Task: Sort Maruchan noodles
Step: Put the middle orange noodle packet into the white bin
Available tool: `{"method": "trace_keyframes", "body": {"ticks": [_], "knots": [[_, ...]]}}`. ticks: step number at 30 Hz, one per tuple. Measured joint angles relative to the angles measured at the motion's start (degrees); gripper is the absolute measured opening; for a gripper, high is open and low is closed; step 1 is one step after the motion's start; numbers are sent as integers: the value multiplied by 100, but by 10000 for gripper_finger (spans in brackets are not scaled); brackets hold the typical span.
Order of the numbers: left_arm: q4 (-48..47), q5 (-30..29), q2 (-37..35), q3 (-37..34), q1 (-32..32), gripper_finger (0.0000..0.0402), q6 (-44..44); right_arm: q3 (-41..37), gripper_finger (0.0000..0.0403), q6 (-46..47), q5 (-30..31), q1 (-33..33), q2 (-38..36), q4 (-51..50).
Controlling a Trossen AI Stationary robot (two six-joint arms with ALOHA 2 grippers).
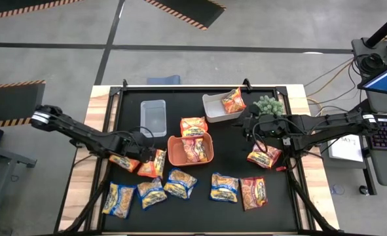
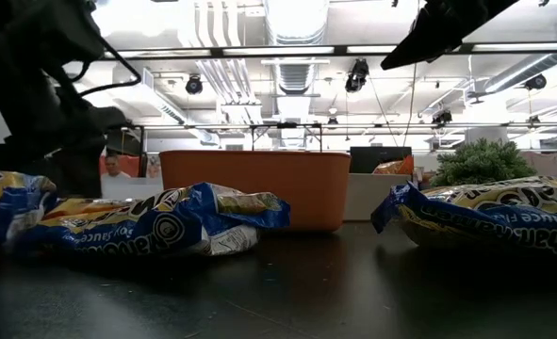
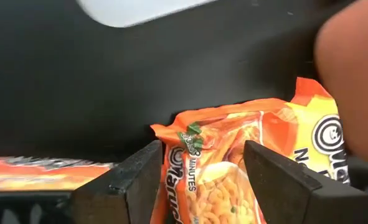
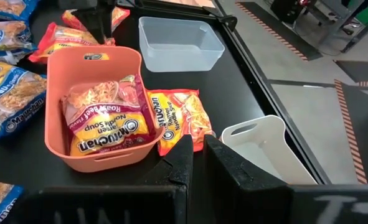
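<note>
Here, bare black table (image 1: 200, 210) is left along the near edge. A red packet (image 4: 106, 121) is held in the orange bin (image 1: 175, 155). An orange packet (image 3: 233, 168) is straddled by the left gripper's (image 3: 199, 177) parted fingers; the right gripper (image 4: 197, 158) is kept closed, empty.

Ramen packets (image 1: 180, 183), flat and shiny, lie scattered over the black tabletop. Four blue-and-yellow ones and one red sit along the near edge. Two orange ones (image 1: 152, 164) lie toward the left side. One red packet (image 4: 103, 124) lies in the orange bin, one orange just beside it, another in the white bin.
</note>
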Motion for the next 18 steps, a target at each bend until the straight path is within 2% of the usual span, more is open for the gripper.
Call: {"method": "trace_keyframes", "body": {"ticks": [9,14,18], "knots": [[364,80,563,18,0,181,-58,0,27,-4,0,0,0,-24],[344,111,772,103,0,134,-20,0,27,-2,0,0,0,-42],[293,234,804,227,-7,78,282,0,27,0,0,0,0,-43]]}}
